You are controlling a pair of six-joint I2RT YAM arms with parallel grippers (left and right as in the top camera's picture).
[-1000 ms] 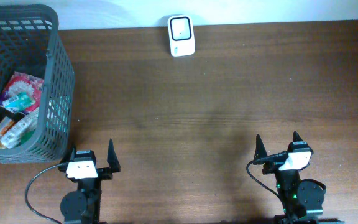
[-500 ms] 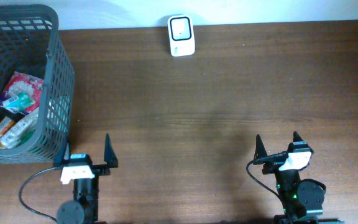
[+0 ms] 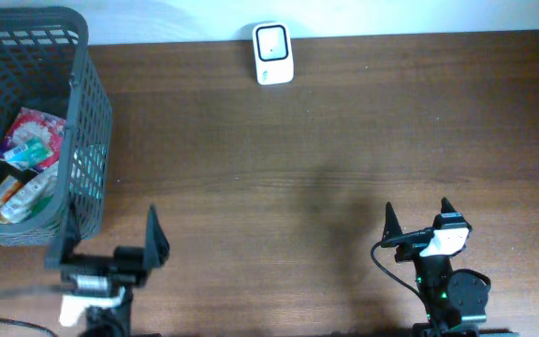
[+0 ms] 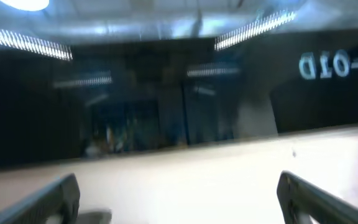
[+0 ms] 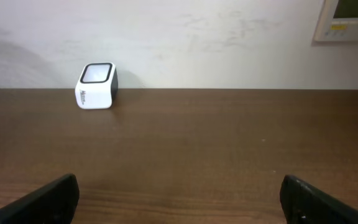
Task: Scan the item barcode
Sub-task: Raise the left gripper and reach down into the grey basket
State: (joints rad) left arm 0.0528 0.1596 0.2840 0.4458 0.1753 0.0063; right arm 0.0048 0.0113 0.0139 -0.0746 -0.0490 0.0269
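The white barcode scanner (image 3: 274, 54) with a dark window stands at the table's far edge; the right wrist view shows the scanner (image 5: 97, 86) far ahead to the left. Colourful packets (image 3: 29, 138) lie in the dark mesh basket (image 3: 90, 140) at the far left. My left gripper (image 3: 106, 236) hovers open and empty near the front edge, just right of the basket's near corner. Its wrist view is blurred and points up at a wall, with the left gripper (image 4: 179, 205) holding nothing. At the front right, my right gripper (image 3: 417, 208) is open and empty over bare wood; the right gripper (image 5: 179, 202) faces the back wall.
More packets (image 3: 15, 194) lie lower in the basket. The brown wooden table (image 3: 344, 140) ends at a white wall (image 5: 197, 37) behind the scanner. A wall panel (image 5: 350, 18) hangs at the upper right of the right wrist view.
The left arm has lifted and tipped its gripper upward, shifting left. The right arm, scanner and basket have not moved.
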